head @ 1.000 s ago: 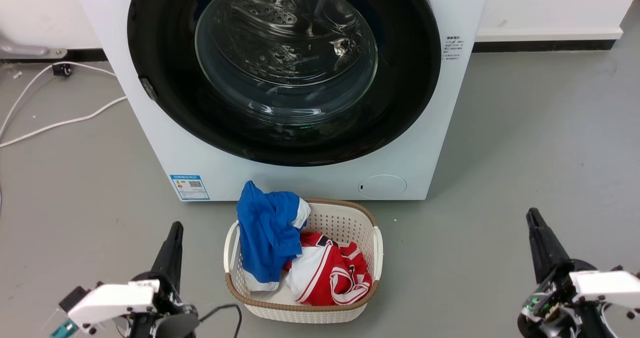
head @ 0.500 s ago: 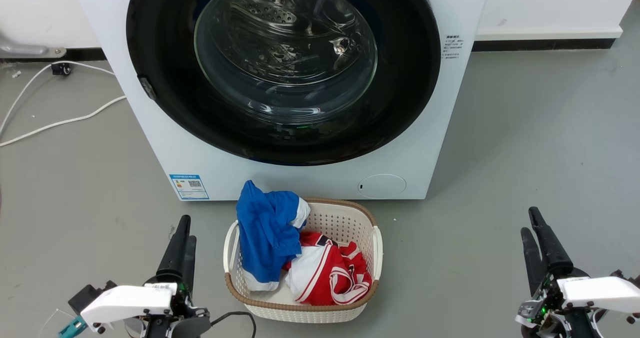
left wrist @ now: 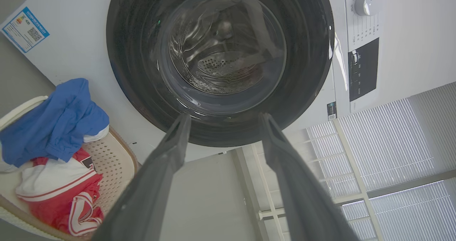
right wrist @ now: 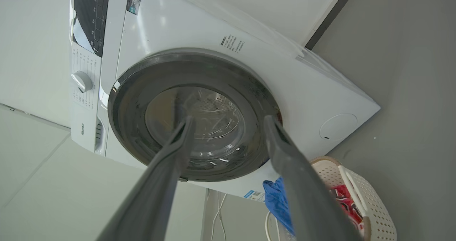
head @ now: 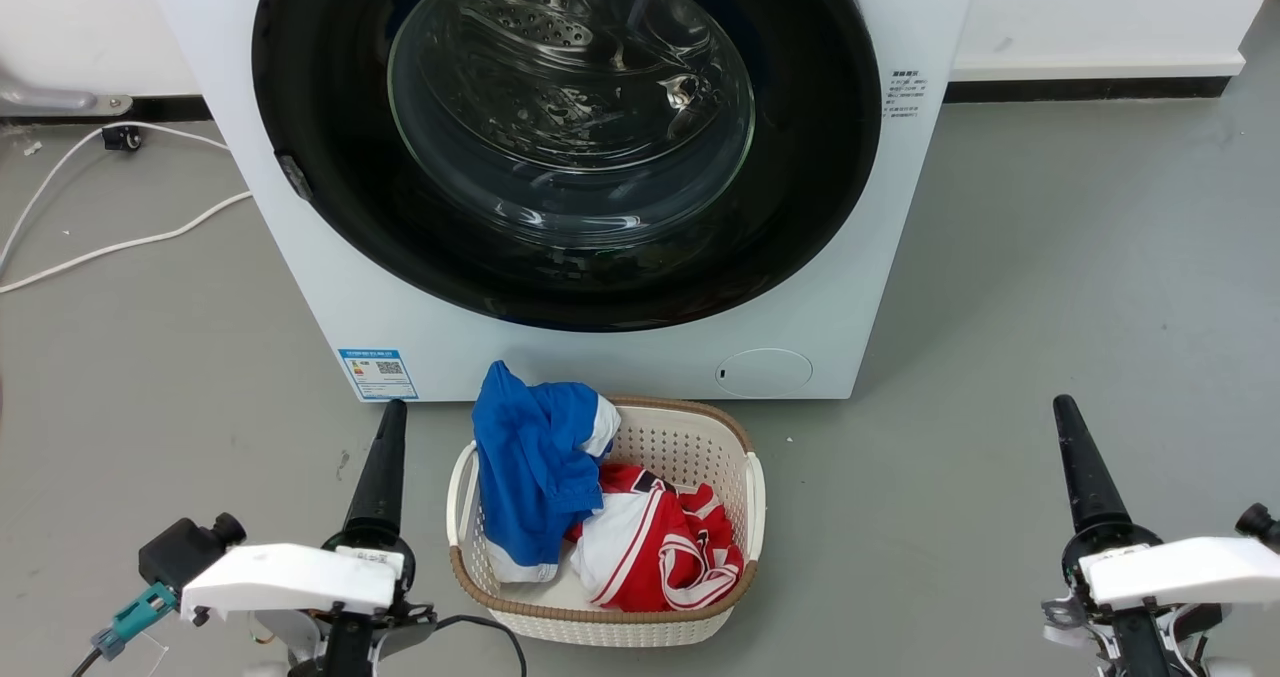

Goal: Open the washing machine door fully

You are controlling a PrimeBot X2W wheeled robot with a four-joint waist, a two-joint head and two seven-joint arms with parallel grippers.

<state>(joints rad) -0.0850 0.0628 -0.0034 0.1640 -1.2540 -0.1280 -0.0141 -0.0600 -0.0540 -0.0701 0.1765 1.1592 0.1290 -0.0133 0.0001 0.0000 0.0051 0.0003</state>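
Observation:
The white washing machine [head: 300,287] stands in front of me on the grey floor. Its round washing machine door [head: 800,207], with a glossy black rim and a bulging glass window, lies flat against the front. My left gripper [head: 392,412] hovers low at the lower left, short of the machine and beside the basket. My right gripper [head: 1062,405] hovers at the lower right. In the left wrist view the left gripper [left wrist: 224,116] is open and empty, pointing at the door [left wrist: 131,73]. The right gripper [right wrist: 228,118] is also open and empty, with the door [right wrist: 128,127] beyond its fingers.
A white laundry basket [head: 700,437] holding a blue garment [head: 530,457] and a red-and-white one [head: 660,547] sits on the floor just before the machine, between my arms. White cables [head: 120,247] trail over the floor at the left. A wall runs behind the machine.
Both grippers have opened. Each has rolled, so its two fingers now overlap in the head view. The door has not moved.

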